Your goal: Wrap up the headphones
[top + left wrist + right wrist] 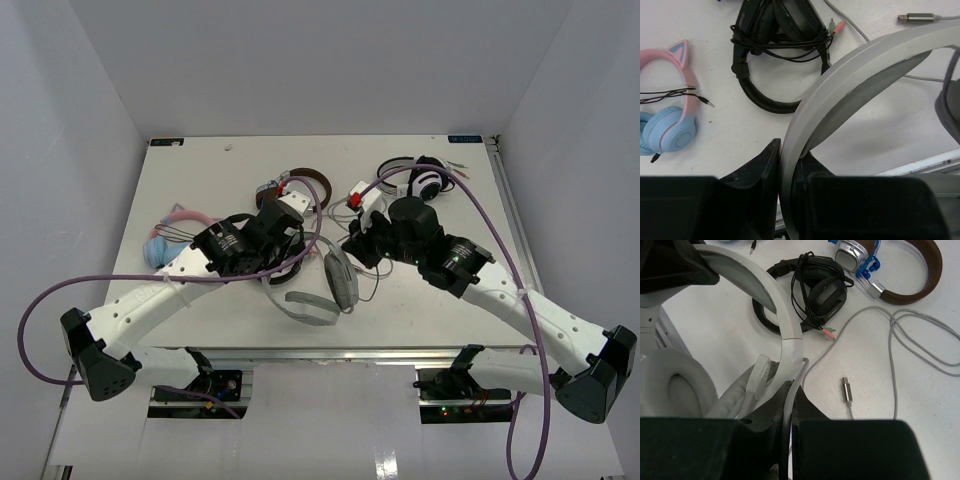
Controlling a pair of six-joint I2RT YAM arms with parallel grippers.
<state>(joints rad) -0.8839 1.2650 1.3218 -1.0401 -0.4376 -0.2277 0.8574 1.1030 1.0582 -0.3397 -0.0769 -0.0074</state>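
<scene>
The left gripper [790,154] is clamped shut on the smooth, wide white band [855,65] of the headphones [340,278]. They sit at the table's near middle between both arms, the band arching right toward padded grey ear cups [670,385]. Just right of them, the right gripper [791,391] is pinched closed on the thin grey cable [892,340]; its slack loops lie far-right of that gripper, so that arm looks better placed for winding.

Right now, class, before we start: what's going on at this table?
Two robot arms are working on the white and grey headphones. The left arm's jaws are shut on the white band; the right arm's jaws pinch the thin grey cable beside the ear cup. Most of the cable lies loose on the table, its plug free, so no wrapping shows yet.
</scene>
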